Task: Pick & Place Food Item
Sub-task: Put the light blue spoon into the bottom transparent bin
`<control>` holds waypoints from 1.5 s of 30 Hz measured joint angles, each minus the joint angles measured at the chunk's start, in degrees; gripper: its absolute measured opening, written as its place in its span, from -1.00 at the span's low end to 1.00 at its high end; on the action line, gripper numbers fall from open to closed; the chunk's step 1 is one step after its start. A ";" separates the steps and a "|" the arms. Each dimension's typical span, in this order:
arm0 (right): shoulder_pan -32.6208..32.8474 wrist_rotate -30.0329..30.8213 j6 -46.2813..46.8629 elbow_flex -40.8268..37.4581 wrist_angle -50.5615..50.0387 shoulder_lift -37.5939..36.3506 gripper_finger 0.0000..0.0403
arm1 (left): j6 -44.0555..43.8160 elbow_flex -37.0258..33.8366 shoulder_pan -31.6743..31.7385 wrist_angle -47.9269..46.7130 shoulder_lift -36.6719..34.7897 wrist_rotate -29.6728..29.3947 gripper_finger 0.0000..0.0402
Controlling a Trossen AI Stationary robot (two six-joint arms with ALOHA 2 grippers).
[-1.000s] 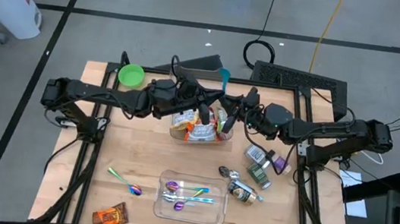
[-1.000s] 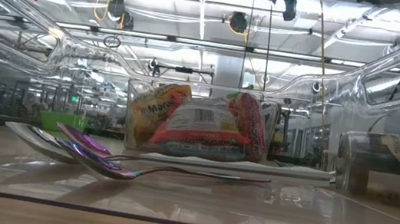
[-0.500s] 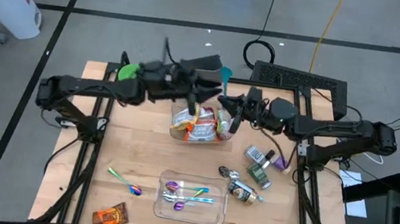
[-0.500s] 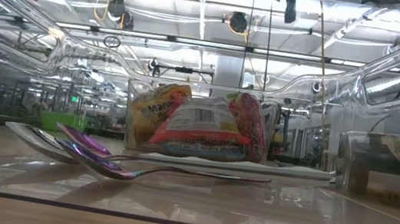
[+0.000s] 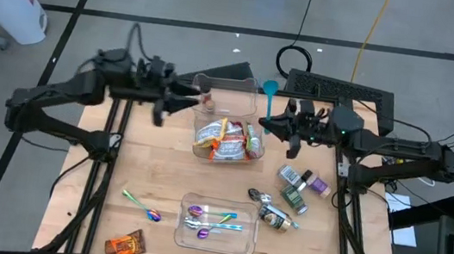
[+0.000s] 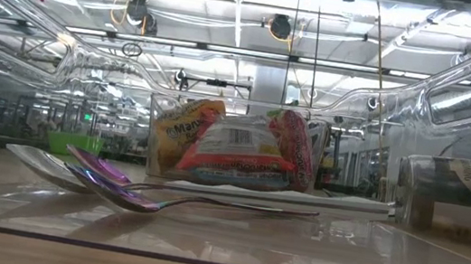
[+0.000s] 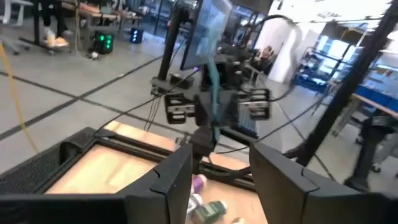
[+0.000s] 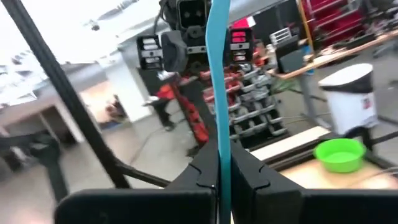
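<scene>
- Left gripper [image 5: 185,98]: hanging above the table's far edge, left of the clear container, fingers spread apart with nothing between them; the left wrist view shows its two dark fingers [image 7: 171,180] parted.
- Right gripper [image 5: 272,124]: sitting just right of the clear container, fingers pinching the handle of a teal spoon [image 5: 270,98]; the right wrist view shows the spoon's handle [image 8: 218,93] running straight up from between the closed fingers.
- Clear container [image 5: 224,135]: standing at the middle of the wooden table [image 5: 151,178], holding several snack packets [image 5: 225,142]; in the low view the packets [image 6: 234,145] are standing packed side by side.
- Clear tray [image 5: 216,227]: lying near the front edge, carrying spoons [image 5: 203,219].
- Loose spoon [image 5: 141,206]: lying left of the tray on bare wood.
- Orange snack packet [image 5: 125,245]: lying at the front left, well apart from the container.
- Small bottles [image 5: 293,191]: clustering right of the tray, below the right arm.
- Green bowl [image 8: 339,154]: showing in the right wrist view on the table's far side.
</scene>
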 joint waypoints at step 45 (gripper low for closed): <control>40.45 7.54 21.05 -0.35 4.71 25.20 -0.99 | -10.53 -0.04 -45.77 29.28 16.82 -36.95 -0.24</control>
